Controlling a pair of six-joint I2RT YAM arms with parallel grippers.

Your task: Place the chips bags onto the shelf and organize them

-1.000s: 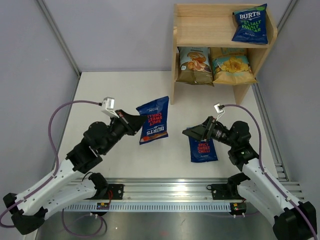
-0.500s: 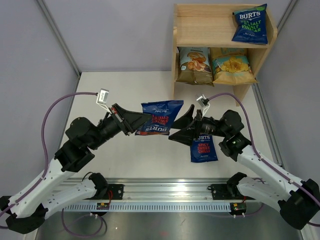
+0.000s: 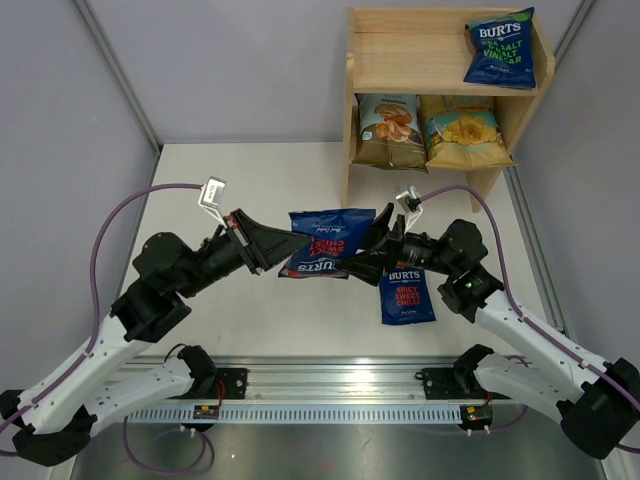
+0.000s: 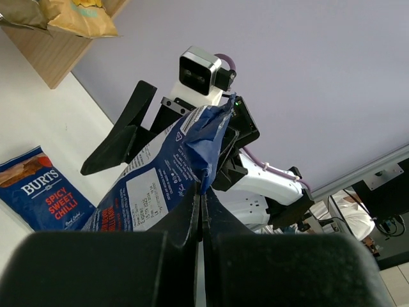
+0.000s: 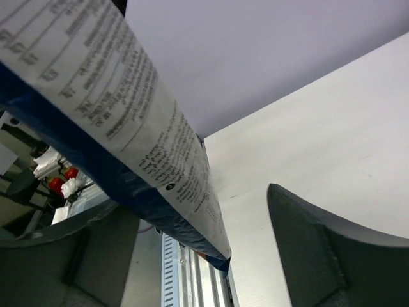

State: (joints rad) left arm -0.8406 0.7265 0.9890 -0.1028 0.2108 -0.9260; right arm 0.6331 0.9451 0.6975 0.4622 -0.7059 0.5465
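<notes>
My left gripper (image 3: 296, 243) is shut on the edge of a dark-blue BURTS bag (image 3: 328, 245), holding it sideways above the table; in the left wrist view the bag (image 4: 167, 182) rises from the closed jaws (image 4: 202, 199). My right gripper (image 3: 372, 246) is open, its fingers straddling the bag's other edge. In the right wrist view that bag (image 5: 128, 121) hangs between the spread fingers (image 5: 319, 249) without being pinched. A second BURTS bag (image 3: 405, 293) lies flat on the table. The wooden shelf (image 3: 400, 50) has a third BURTS bag (image 3: 500, 48) on top.
On the shelf's lower tier stand a light-blue-and-olive bag (image 3: 388, 130) and a tan-and-teal bag (image 3: 462, 132). The rest of the top tier is bare wood. Grey walls enclose the table, and a metal rail (image 3: 330, 400) runs along the near edge.
The left arm carried its bag to the right and turned it sideways. The right arm rose from over the flat bag and brought its open fingers around the held bag's edge.
</notes>
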